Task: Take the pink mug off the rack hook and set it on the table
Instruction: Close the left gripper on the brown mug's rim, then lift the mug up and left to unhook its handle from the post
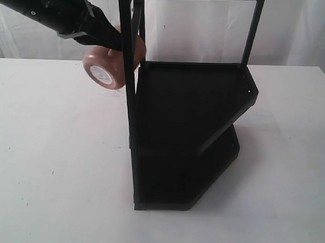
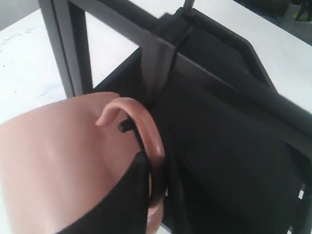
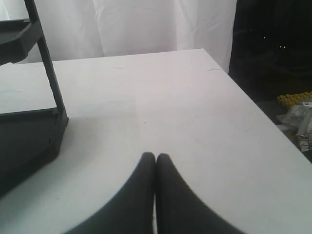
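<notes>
The pink mug (image 1: 112, 62) hangs tilted at the top left post of the black rack (image 1: 189, 128), above the white table (image 1: 54, 150). Its base, with a round white sticker, faces the exterior camera. My left gripper (image 1: 118, 45) reaches in from the upper left and is shut on the mug's loop handle (image 2: 150, 134). In the left wrist view the mug (image 2: 53, 156) fills the near side, and a small black hook tip (image 2: 124, 126) shows inside the loop. My right gripper (image 3: 156, 157) is shut and empty, low over the table (image 3: 170, 97).
The rack (image 2: 219, 126) is a two-tier black shelf with upright posts and a top bar, standing mid-table. Its lower corner (image 3: 29, 131) lies well ahead and to the left of my right gripper. The table's edge drops off (image 3: 253, 107) to a dark floor.
</notes>
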`<action>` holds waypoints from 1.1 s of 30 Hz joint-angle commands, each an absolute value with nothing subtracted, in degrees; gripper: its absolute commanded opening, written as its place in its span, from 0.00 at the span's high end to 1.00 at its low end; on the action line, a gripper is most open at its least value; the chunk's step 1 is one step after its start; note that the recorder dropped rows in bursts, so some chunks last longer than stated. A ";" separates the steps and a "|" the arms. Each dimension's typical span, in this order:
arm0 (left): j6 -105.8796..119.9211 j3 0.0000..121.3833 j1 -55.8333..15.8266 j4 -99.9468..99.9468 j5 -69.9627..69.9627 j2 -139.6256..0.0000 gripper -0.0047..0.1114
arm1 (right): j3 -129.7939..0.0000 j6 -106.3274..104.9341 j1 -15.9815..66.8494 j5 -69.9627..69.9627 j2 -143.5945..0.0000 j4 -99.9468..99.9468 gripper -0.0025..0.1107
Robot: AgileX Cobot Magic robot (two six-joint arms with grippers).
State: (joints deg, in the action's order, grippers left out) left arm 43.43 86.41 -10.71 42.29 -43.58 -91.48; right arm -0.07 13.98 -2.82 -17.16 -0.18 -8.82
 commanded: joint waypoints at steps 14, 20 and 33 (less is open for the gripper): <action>43.45 86.70 -10.46 41.83 -43.61 -90.21 0.96 | 0.00 13.86 -2.66 -16.61 0.00 -8.68 0.98; 43.00 86.70 -10.46 38.67 -43.15 -87.29 0.96 | 0.00 13.86 -2.66 -16.61 0.00 -8.68 0.98; 28.43 86.70 -10.46 21.55 -42.44 -84.32 0.96 | 0.00 13.86 -2.66 -16.61 0.00 -8.68 0.98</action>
State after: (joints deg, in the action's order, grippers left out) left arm 30.04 86.41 -10.62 21.56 -42.55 -85.93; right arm -0.07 13.98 -2.82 -17.16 -0.18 -8.82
